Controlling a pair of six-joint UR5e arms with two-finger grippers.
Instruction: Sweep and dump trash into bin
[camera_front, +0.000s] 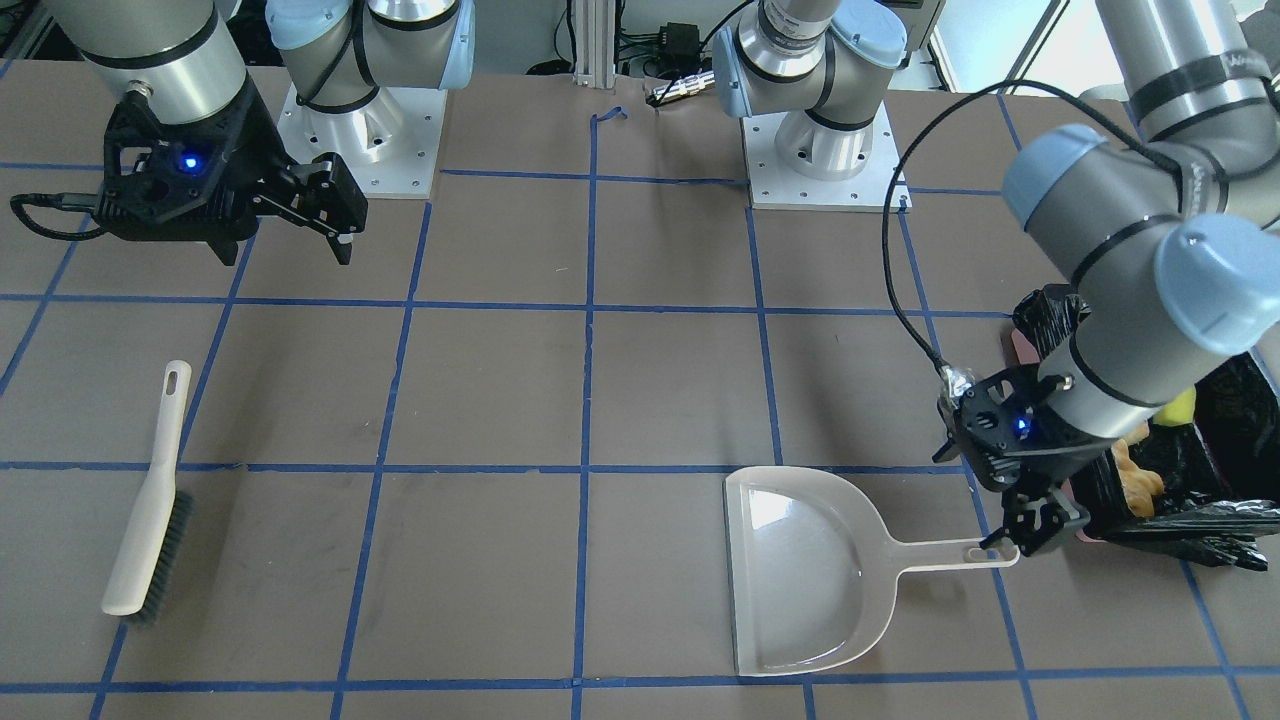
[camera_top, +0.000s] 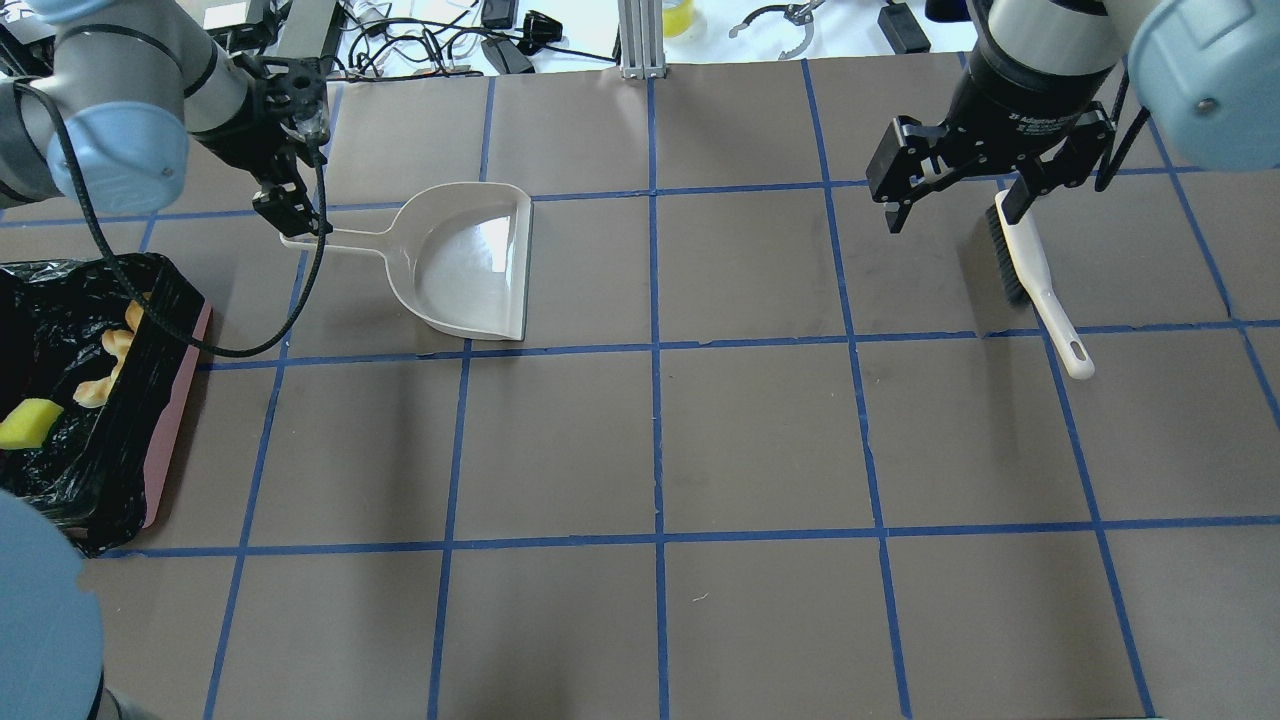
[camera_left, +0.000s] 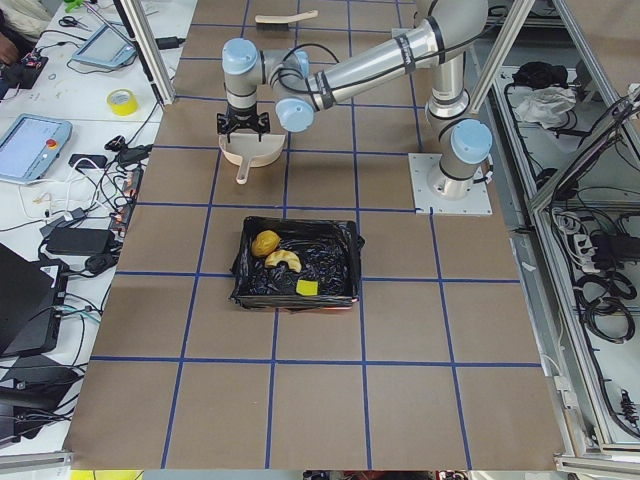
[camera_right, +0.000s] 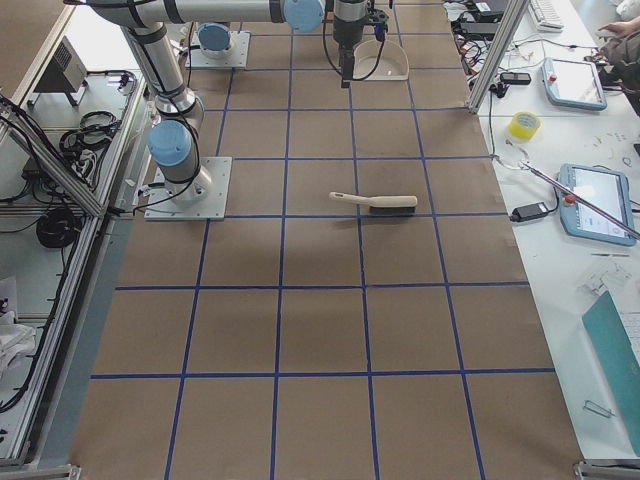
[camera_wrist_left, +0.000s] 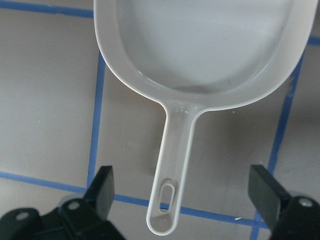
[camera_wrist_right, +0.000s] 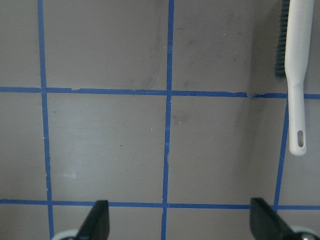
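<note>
The pale grey dustpan lies flat on the table and holds nothing; it fills the left wrist view. My left gripper is open, its jaws wide apart on either side of the handle's end without touching it. The bin, a pinkish box lined with a black bag, stands at the table's left edge and holds a yellow sponge and orange pieces. The white brush lies on the table at the right. My right gripper is open and empty, raised above the table.
Blue tape lines grid the brown table. The left arm's black cable loops down between the dustpan and the bin. The arm bases stand at the robot's edge of the table.
</note>
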